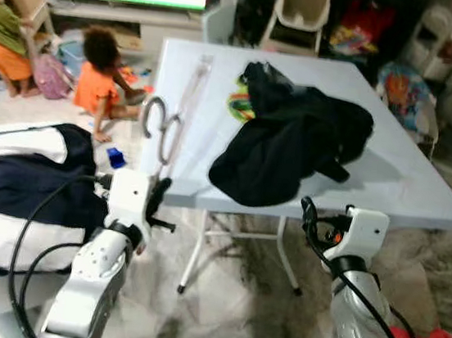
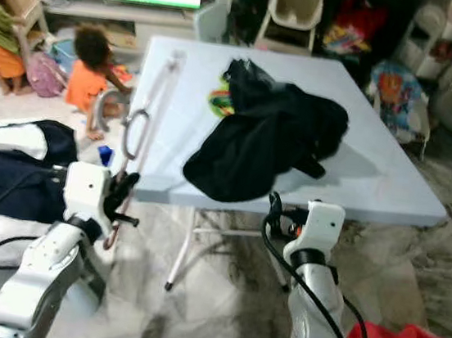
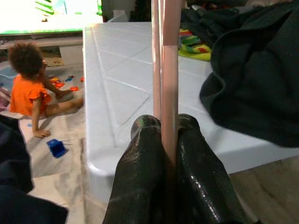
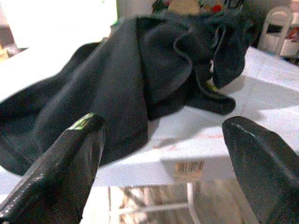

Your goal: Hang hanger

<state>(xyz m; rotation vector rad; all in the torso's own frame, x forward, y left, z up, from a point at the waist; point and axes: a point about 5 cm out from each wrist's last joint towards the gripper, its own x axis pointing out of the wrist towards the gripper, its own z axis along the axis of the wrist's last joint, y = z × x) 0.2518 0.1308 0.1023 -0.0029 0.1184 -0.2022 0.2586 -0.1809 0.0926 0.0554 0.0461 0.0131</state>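
Folding table (image 1: 405,191), pale blue-white top, directly ahead of both grippers; its near edge sits just beyond the fingertips, so everything on it is within forward reach.

Black garment (image 1: 295,144), heaped and crumpled, lies ahead of the right gripper (image 4: 163,154) and drapes slightly over the near table edge. Likely the piece meant to go on the hanger; a striped colourful item (image 1: 240,105) pokes out from under its far side.

Hanger (image 1: 174,121), pale pink with a metal hook, is held up over the table's left edge, running away from the left gripper (image 3: 163,140). The hook curls just above and ahead of that gripper. The left fingers (image 3: 140,172) are pinched tight on the hanger's thin bar, near its close end, a grip that would let the hanger be steered lengthwise.

Right gripper: fingers spread wide apart, holding nothing, aimed at the garment's near fold. Judged as poised for a grab at the cloth.

Background: a child in orange (image 1: 97,79) seated on the floor, well beyond and left of the left gripper. Keep clear when swinging the hanger.
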